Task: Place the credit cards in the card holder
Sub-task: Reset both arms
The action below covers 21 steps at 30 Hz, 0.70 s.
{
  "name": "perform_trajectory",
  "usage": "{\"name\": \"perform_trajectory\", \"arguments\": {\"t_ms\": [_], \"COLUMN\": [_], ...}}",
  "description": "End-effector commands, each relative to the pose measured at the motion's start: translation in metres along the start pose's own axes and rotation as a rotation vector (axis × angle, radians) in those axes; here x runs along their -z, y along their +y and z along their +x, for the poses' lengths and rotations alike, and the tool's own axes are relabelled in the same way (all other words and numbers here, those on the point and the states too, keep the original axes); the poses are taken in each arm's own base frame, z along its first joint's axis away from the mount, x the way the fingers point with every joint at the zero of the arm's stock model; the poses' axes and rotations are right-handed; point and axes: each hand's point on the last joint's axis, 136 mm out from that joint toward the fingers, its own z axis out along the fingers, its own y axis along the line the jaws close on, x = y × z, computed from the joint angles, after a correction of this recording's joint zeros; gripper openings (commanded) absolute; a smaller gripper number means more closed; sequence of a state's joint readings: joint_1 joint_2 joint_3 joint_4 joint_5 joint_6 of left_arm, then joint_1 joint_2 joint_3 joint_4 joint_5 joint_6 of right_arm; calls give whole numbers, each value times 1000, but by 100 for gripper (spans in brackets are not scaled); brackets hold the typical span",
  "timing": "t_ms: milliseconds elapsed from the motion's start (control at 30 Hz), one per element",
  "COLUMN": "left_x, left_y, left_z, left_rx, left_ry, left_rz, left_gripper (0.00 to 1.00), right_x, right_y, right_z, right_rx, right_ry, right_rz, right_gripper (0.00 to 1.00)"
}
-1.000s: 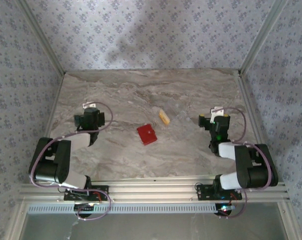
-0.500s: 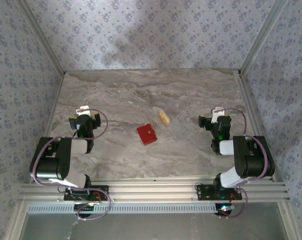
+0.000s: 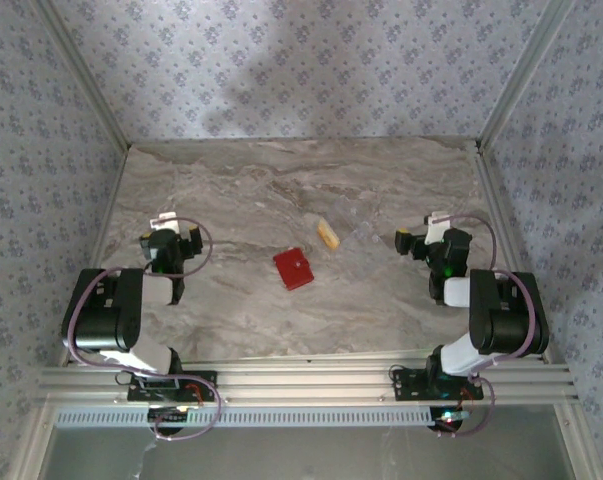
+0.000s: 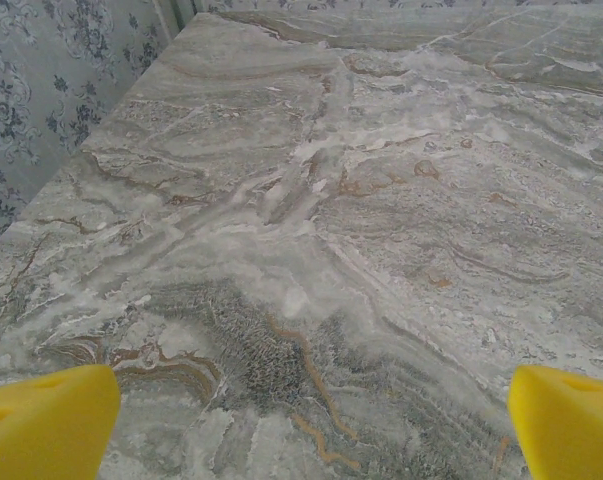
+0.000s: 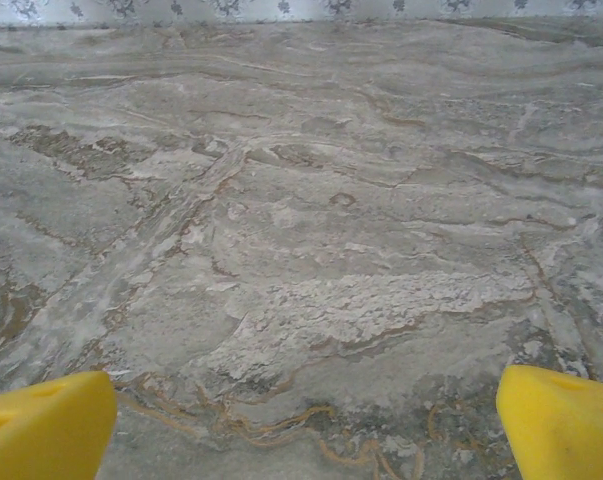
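Note:
The red card holder (image 3: 294, 268) lies shut and flat on the marble table, near the middle. The pale tan-yellow credit cards (image 3: 328, 234) lie just beyond it to the right, apart from it. My left gripper (image 3: 167, 234) hovers well to the left of the holder; my right gripper (image 3: 428, 234) is well to the right of the cards. In the left wrist view the gripper (image 4: 311, 420) is open, with its yellow fingertips (image 4: 46, 420) at the frame's corners and bare marble between them. The right gripper (image 5: 306, 420) is likewise open, yellow fingertips (image 5: 561, 415) wide apart over bare marble.
Patterned walls with metal corner posts (image 3: 91, 110) close in the table on three sides. A faint clear film-like piece (image 3: 353, 224) lies just right of the cards. An aluminium rail (image 3: 301, 378) with both arm bases runs along the near edge.
The left arm has hardly moved and its gripper is still well to the left of the holder. The right arm has drawn its elbow in, its gripper barely shifting. Both grippers stay open.

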<state>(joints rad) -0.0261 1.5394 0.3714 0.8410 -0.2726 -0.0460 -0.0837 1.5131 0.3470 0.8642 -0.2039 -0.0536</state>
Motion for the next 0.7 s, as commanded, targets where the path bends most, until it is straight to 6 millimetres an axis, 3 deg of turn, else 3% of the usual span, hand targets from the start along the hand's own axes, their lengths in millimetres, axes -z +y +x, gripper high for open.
{"name": "perform_trajectory", "arguments": {"t_ms": [0,400,667], "left_x": [-2,6,-3], "left_y": [-2,-12,-19], "left_z": [-16,-15,-14], "left_rx": [26,8,-10], "left_ry": [-43,-83,-23], "left_rz": [15,79,127], "left_gripper": [99,100,100], "right_x": [-3,-3,-3], "right_y": [7,7,8], "right_z": [-4,-3,-4], "right_rx": [23,23,33], "right_ry": [-4,-2,-6], "right_rz": [-33,-33,-21], "right_gripper": [100,100,100]}}
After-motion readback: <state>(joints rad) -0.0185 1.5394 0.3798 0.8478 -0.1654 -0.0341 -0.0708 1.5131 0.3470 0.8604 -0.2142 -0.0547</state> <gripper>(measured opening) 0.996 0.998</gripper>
